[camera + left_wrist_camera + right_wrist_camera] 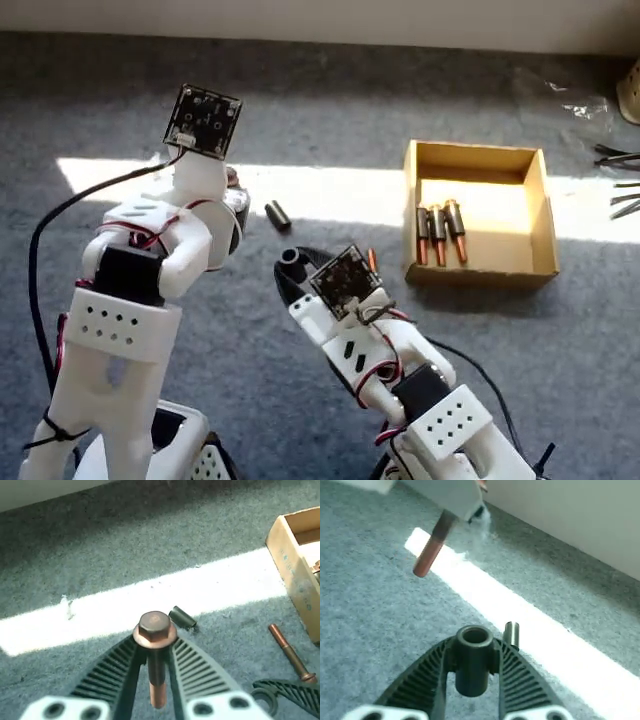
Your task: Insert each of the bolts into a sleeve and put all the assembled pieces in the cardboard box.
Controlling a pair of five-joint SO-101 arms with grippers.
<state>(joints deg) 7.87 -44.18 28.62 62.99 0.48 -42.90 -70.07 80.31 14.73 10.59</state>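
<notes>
Aligning matters most: the left gripper (154, 644), closed on the copper hex-head bolt (154, 628), should centre its tip over the black tubular sleeve (471, 666) pinched mouth-up in the right gripper (472, 649), near the cardboard box (478, 152), before pushing.

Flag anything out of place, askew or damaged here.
Nothing stands out. The left gripper holds a bolt, the right gripper a sleeve. A spare sleeve and a spare bolt lie loose on the carpet, unassembled, not damaged. Three assembled pieces lie side by side in the box.
</notes>
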